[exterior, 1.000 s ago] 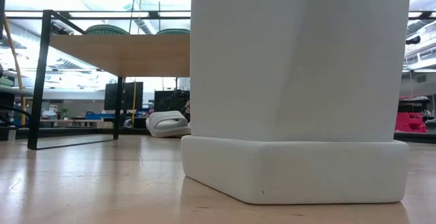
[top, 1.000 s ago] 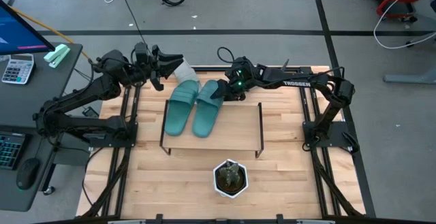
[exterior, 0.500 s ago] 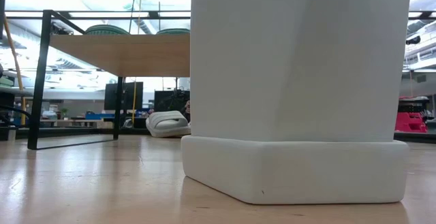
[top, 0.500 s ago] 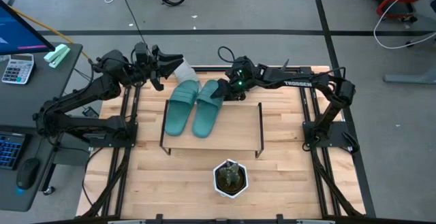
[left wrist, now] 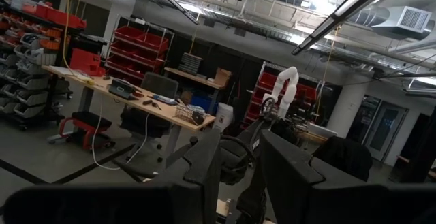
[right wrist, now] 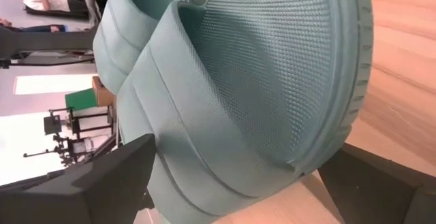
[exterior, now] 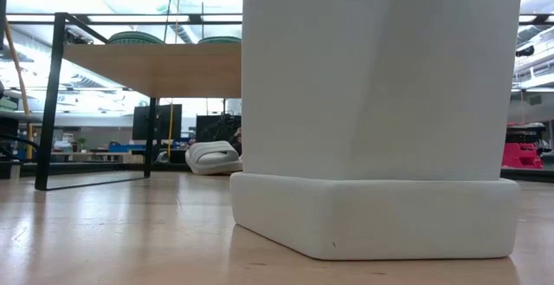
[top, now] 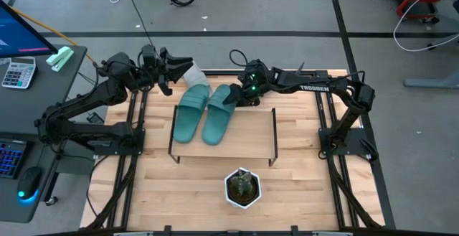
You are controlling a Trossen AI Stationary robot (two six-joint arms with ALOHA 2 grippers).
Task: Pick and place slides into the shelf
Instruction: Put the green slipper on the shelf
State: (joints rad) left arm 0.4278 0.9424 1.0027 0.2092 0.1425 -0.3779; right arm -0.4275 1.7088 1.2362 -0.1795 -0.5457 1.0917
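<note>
Two teal-green slides [top: 204, 112] lie side by side, soles down, on the shelf [top: 251, 132], a wood board on thin black legs. In the low view their tops [exterior: 134, 36] show above the board. My right gripper [top: 234, 97] is open at the far end of the right teal slide [right wrist: 259, 81], one finger on each side of it. A light grey slide [top: 194, 73] rests on the table near its far edge and shows under the shelf [exterior: 212, 157]. My left gripper [top: 174, 69] hovers open just left of it. The second grey slide is hidden. My right gripper straddles the far end of the right teal slide [right wrist: 320, 142], coming level from the table's far right. Bare wood shows between one finger [right wrist: 381, 183] and the sole. Whether the other finger [right wrist: 102, 183] touches the strap, I cannot tell. The slide lies flat on the shelf.
A white pot with a green plant [top: 242, 187] stands near the table's near edge and fills most of the low view [exterior: 372, 103]. The shelf's right half [top: 254, 125] is bare board. A desk with a calculator [top: 18, 71] stands beyond the table's left edge.
</note>
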